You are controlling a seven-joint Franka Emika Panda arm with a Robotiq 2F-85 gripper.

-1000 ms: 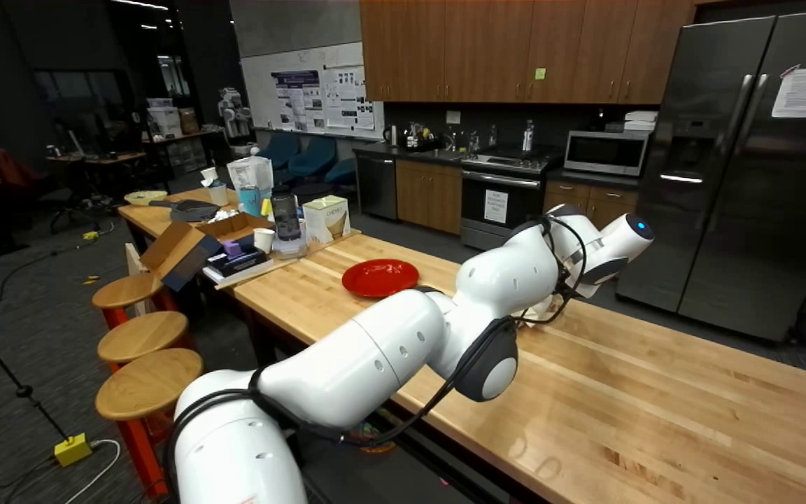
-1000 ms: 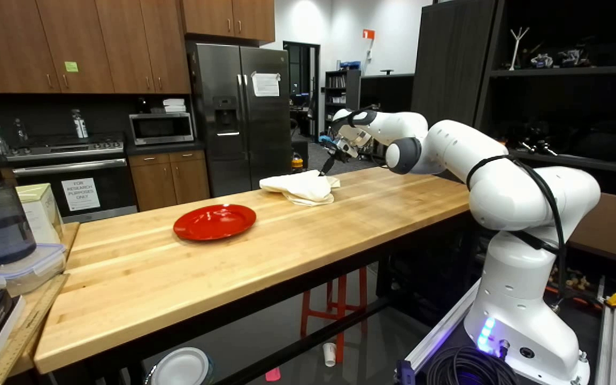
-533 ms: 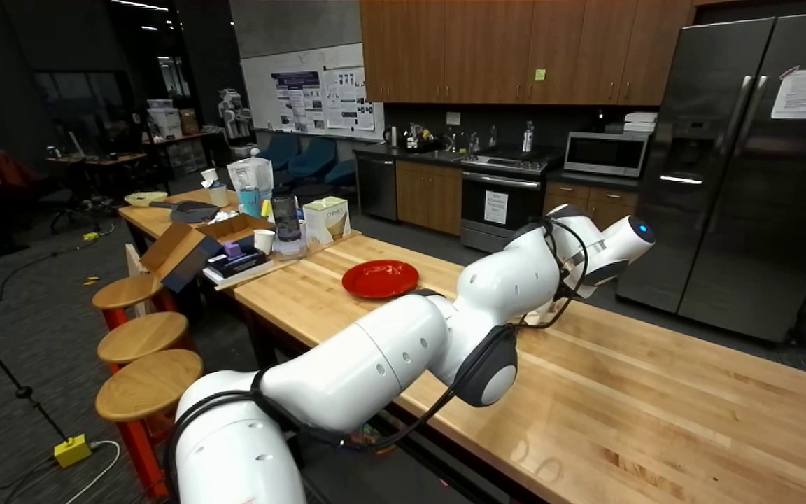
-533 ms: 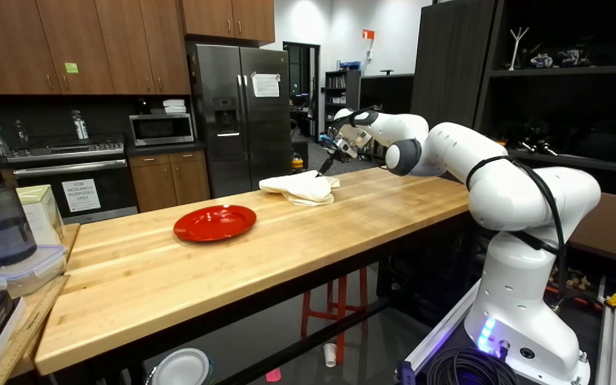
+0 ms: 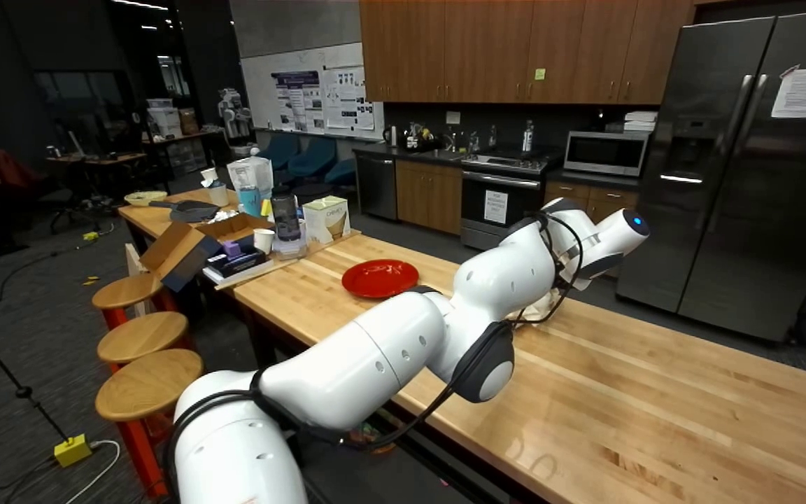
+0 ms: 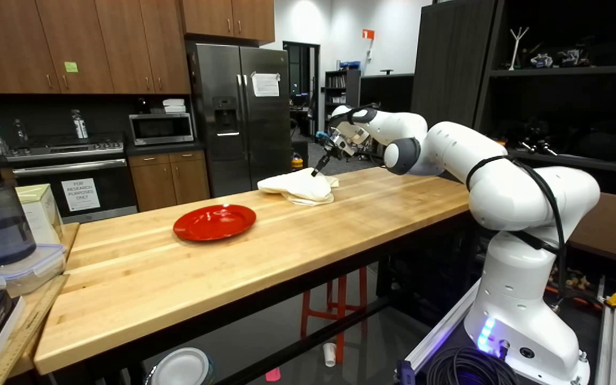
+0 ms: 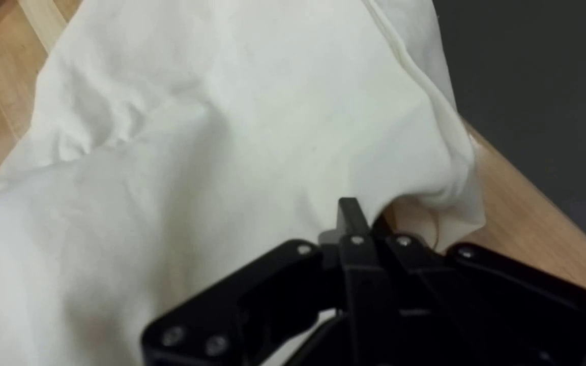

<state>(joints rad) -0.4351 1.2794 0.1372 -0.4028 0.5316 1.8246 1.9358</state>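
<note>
A red plate (image 6: 215,222) lies flat on the wooden table (image 5: 655,392). The cream cloth (image 6: 294,185) is also on this table, near the plate but apart from it, on the side toward the fridge (image 6: 241,117). The gripper (image 6: 315,172) is on this same side of the plate. Its fingers (image 7: 352,216) are brought close together, and they pinch an edge of the cloth; one finger shows above it. The cloth is wrinkled, and just beside the fingers its edge makes a small arch. The white arm (image 5: 501,280) reaches past the plate. On the plate's opposite side from the cloth, I see a jar (image 5: 286,217) and a carton (image 5: 327,220).
</note>
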